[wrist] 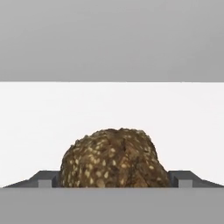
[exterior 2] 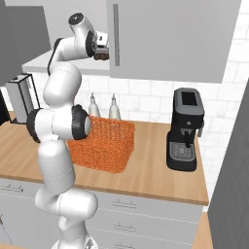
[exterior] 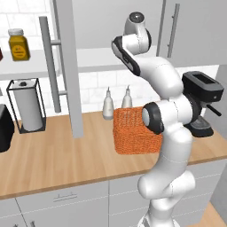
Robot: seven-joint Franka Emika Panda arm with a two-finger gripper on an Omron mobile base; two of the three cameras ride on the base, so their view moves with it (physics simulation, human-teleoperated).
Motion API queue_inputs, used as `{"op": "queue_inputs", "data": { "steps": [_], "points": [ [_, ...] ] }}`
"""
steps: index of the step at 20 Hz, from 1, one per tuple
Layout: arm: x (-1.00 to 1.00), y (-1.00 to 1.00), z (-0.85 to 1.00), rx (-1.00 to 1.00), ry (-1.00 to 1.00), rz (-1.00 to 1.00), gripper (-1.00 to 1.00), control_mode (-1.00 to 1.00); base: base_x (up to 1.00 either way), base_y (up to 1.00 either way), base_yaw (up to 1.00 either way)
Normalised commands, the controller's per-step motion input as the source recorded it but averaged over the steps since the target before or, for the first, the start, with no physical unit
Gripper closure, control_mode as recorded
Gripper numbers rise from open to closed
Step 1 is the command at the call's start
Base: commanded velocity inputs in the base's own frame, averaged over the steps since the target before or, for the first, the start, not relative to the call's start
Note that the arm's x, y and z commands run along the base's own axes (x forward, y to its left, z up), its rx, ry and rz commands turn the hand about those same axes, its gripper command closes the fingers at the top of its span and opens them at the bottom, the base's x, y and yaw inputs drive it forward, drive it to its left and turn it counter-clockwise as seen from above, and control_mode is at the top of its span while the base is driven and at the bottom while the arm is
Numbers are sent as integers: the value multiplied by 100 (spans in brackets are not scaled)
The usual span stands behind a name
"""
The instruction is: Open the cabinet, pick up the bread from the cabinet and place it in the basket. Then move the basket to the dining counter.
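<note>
The cabinet door (exterior: 67,66) stands swung open, edge-on, its long bar handle (exterior: 49,62) facing left. My arm reaches onto the cabinet's white shelf (exterior: 95,57). A round, seeded brown bread (wrist: 113,159) lies there, and my gripper (wrist: 113,180) is open around it, one fingertip (wrist: 46,179) on each side. From the right, the gripper (exterior 2: 100,51) sits at the shelf with the bread (exterior 2: 101,57) under it. The orange woven basket (exterior: 133,131) (exterior 2: 104,141) stands on the wood worktop below my arm. The dining counter is out of view.
A black coffee machine (exterior 2: 186,129) stands right of the basket. Two bottles (exterior: 107,104) stand behind it. A paper towel holder (exterior: 26,104) sits at left, a yellow jar (exterior: 18,44) on the shelf above it. A closed grey door (exterior 2: 170,34) hangs right of my hand.
</note>
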Motion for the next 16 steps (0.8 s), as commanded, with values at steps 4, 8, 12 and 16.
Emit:
{"op": "queue_inputs", "data": {
  "steps": [4, 8, 12, 16],
  "points": [
    [-11, 45, -27, -11, -8, 14, 100, -100, 0, 0, 0],
    [-60, 65, -12, -12, -16, 11, 100, -100, 0, 0, 0],
    [-96, 48, -7, -6, -16, 8, 100, -100, 0, 0, 0],
    [-100, 4, 3, 0, -8, 1, 100, -100, 0, 0, 0]
  ]
}}
